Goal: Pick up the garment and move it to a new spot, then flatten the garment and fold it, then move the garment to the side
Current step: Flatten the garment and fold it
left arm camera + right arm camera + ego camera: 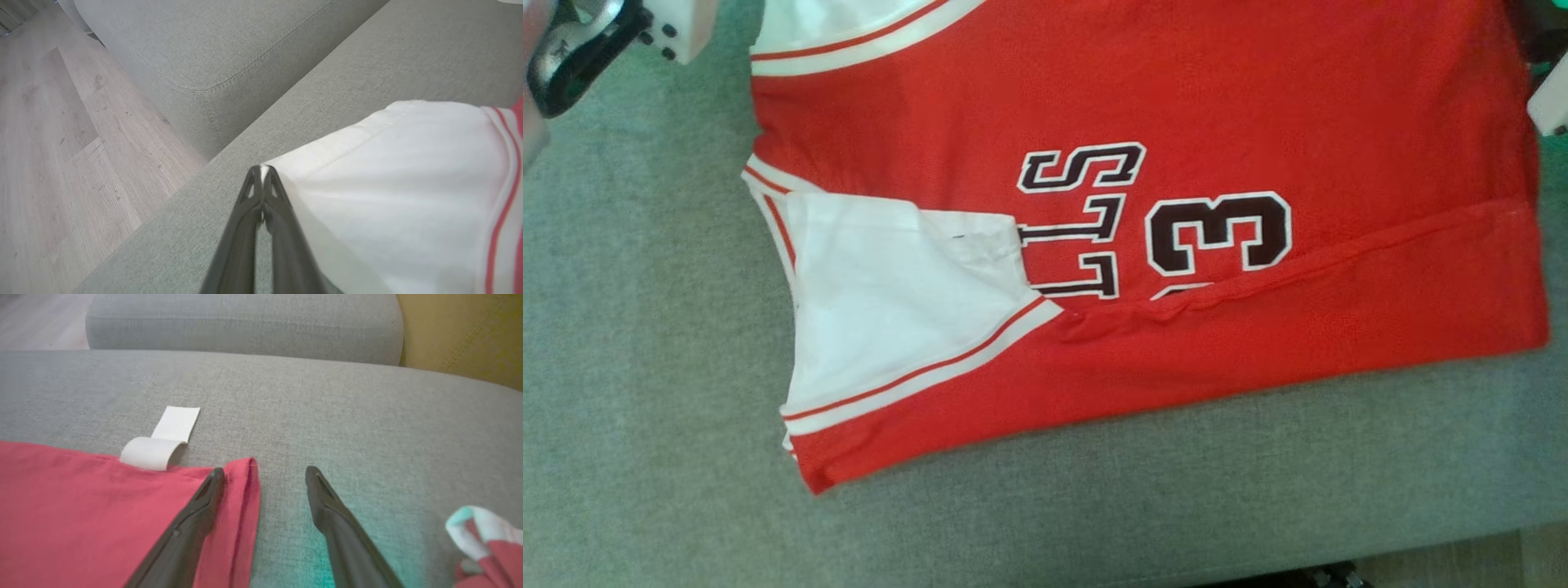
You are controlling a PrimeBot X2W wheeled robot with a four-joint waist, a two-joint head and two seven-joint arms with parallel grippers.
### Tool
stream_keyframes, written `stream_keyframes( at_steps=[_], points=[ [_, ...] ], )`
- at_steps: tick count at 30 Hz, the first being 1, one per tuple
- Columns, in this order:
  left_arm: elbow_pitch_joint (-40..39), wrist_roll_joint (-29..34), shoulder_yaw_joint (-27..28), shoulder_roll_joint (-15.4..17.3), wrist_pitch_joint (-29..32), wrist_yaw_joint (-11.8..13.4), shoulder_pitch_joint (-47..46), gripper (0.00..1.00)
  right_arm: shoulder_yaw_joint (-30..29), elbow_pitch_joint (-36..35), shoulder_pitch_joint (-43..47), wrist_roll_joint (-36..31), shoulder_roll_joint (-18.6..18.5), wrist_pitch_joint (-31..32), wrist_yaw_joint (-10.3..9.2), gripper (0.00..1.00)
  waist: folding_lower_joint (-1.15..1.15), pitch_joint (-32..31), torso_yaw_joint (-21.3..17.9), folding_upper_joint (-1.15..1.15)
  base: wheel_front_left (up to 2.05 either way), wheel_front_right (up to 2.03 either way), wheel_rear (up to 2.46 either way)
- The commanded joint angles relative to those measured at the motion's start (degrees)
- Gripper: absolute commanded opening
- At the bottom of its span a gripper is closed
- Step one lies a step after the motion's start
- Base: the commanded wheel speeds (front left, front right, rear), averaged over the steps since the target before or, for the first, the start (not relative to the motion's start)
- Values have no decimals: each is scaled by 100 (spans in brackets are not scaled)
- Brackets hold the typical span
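Note:
The garment (pixel 1258 106), a red jersey with white trim, dark lettering and a "3", lies spread on the grey sofa cushion (pixel 645 367), its near edge folded over in a long band. In the left wrist view my left gripper (pixel 260 168) is shut, its tips pinching the corner of some white cloth (pixel 408 183). My right gripper (pixel 264 473) is open at the garment's red hem corner (pixel 241 498), with one finger (pixel 204 502) lying over the cloth and the other on bare cushion. A white label (pixel 159 445) sticks out from the hem.
The cushion's front edge and a strip of wooden floor (pixel 1462 563) lie near the bottom of the head view. A second grey cushion (pixel 204 49) and wooden floor (pixel 61 143) sit beyond the left gripper. A yellow cushion (pixel 470 335) stands at the back right. Bunched red-and-white cloth (pixel 486 543) lies beside the right gripper.

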Motion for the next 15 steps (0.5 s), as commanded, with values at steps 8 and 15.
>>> stream_keyframes(
  at_steps=[8, 15],
  points=[
    [-40, -83, 136, 124, -141, 11, -479, 0, 571, 219, -232, 350, -354, 88, -4, 75, -1, 81, 115, 0, 0, 0, 0],
    [-41, -73, 113, 119, -214, 11, -482, 0, 924, 256, -417, 502, -456, -20, -4, 0, -1, 98, 155, 0, 0, 0, 0]
  ],
)
